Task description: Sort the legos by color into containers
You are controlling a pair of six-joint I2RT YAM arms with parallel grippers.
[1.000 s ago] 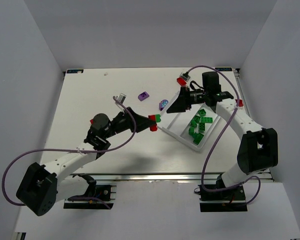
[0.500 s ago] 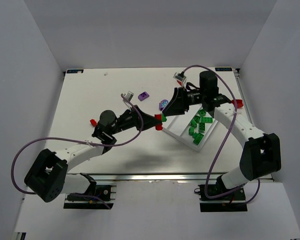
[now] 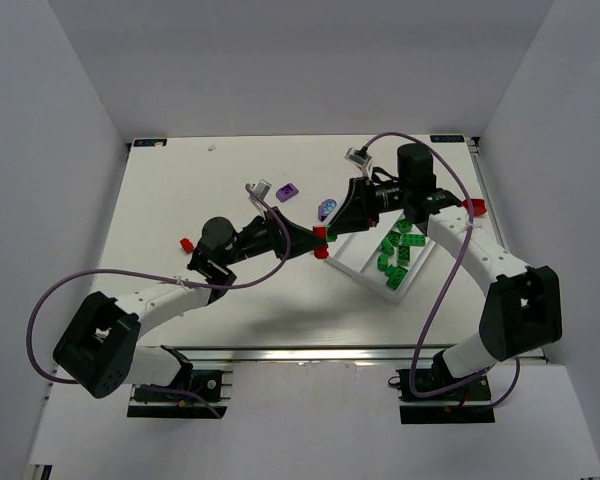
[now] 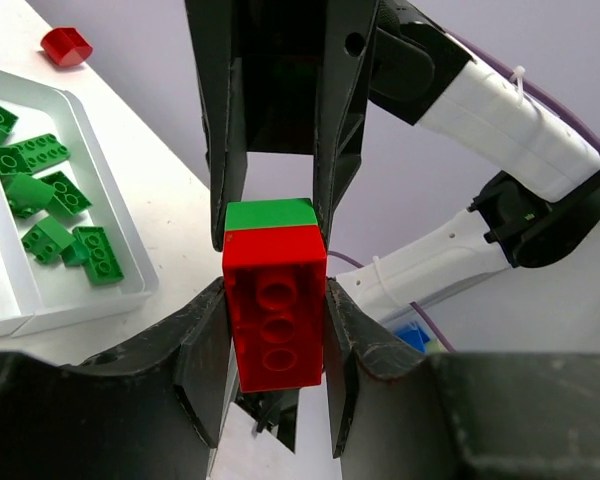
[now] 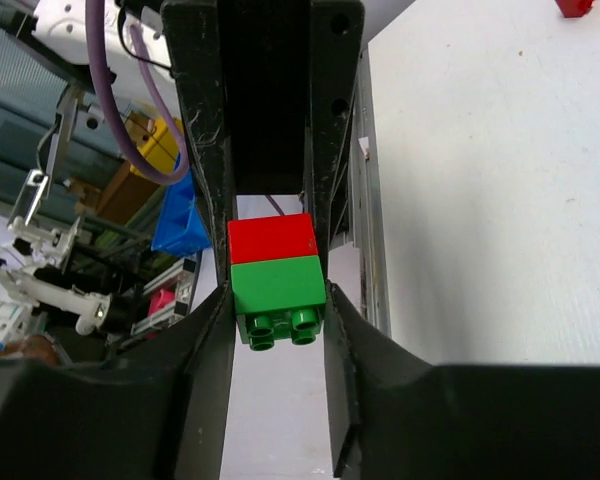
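Observation:
My two grippers meet in the air just left of the white tray [image 3: 348, 262]. The left gripper [image 3: 317, 242] is shut on a red lego [image 4: 275, 305] with a green lego [image 4: 270, 214] stuck to its far end. The right gripper [image 5: 277, 312] has its fingers pressed against both sides of that green lego [image 5: 278, 288], with the red one [image 5: 271, 238] beyond it. Several green legos [image 3: 395, 250] lie in the tray's right compartment. The tray's other compartments are partly hidden by the right arm.
A purple lego [image 3: 287, 191] and a second purple piece [image 3: 326, 209] lie on the table behind the grippers. Loose red legos sit at the left [image 3: 186, 244] and by the right arm [image 3: 470, 207]. White walls enclose the table on three sides.
The left gripper carried the joined red and green legos rightward. The right gripper came left to meet it and closed its fingers onto the green lego.

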